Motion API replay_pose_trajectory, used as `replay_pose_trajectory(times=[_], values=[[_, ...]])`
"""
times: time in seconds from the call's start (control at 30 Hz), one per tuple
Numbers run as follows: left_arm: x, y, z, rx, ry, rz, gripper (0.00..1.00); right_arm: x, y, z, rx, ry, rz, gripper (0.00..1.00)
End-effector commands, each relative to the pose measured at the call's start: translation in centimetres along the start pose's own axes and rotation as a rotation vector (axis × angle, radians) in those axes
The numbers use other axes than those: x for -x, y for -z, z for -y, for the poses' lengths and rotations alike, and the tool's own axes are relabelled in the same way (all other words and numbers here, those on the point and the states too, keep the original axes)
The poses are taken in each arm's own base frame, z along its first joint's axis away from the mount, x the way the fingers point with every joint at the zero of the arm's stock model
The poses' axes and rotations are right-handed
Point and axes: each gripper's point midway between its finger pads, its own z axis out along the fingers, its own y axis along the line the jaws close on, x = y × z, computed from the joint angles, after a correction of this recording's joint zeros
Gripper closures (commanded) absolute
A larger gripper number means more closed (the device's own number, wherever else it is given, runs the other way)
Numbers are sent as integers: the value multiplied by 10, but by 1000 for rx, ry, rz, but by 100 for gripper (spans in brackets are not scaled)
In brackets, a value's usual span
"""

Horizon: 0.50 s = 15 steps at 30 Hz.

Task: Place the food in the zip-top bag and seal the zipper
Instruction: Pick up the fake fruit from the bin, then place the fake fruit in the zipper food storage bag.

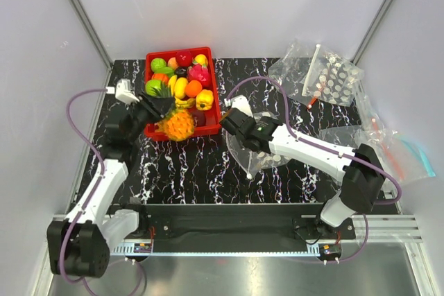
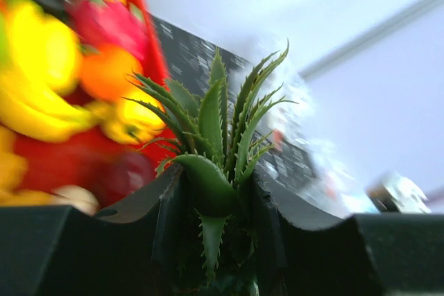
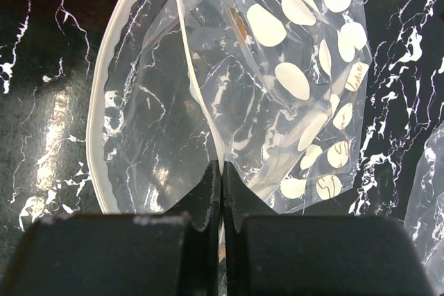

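The left gripper (image 2: pixel 211 230) pinches the toy pineapple (image 1: pixel 177 125) by its green leaves (image 2: pixel 222 136). The fruit is at the near edge of the red basket (image 1: pixel 215 84), which holds other toy fruits (image 1: pixel 182 84). The right gripper (image 3: pixel 221 175) has its fingers pressed together on one lip of the zip-top bag (image 3: pixel 291 95). The bag lies on the black table (image 1: pixel 180 171), just to the right of the basket. Its mouth gapes open, and the white zipper (image 3: pixel 98 129) bows out in a loop.

To do this well, the left arm should carry the pineapple across to that gap. It should go in bottom end first and be let go only once it is well inside. The leaves look thin and slippery, so a slow move seems safest. The right gripper could lift its lip a little so the mouth is wide.
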Motion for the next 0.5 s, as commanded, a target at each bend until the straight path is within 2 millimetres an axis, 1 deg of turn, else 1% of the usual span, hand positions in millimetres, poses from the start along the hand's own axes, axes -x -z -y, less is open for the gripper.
replay_pose_trajectory(times=[0.0,0.03,0.1,0.23,0.27,0.3,0.37,0.47], values=[[11,14,72,-253,107,95,72,23,13,-5,54,-62,71,100],[3,15,73,-258,124,93,72,22,14,-6,62,-69,69,100],[-3,18,89,-296,155,102,72,22,15,-7,70,-78,68,100],[-15,18,105,-307,194,125,72,22,19,-6,80,-96,68,100],[-20,18,103,-293,206,129,67,24,22,-7,92,-104,75,100],[-25,18,105,-277,233,153,67,22,22,-7,96,-104,71,100],[-33,21,99,-268,263,192,67,21,25,-10,117,-112,68,100],[-37,23,98,-262,325,250,70,23,28,-14,144,-128,66,100]])
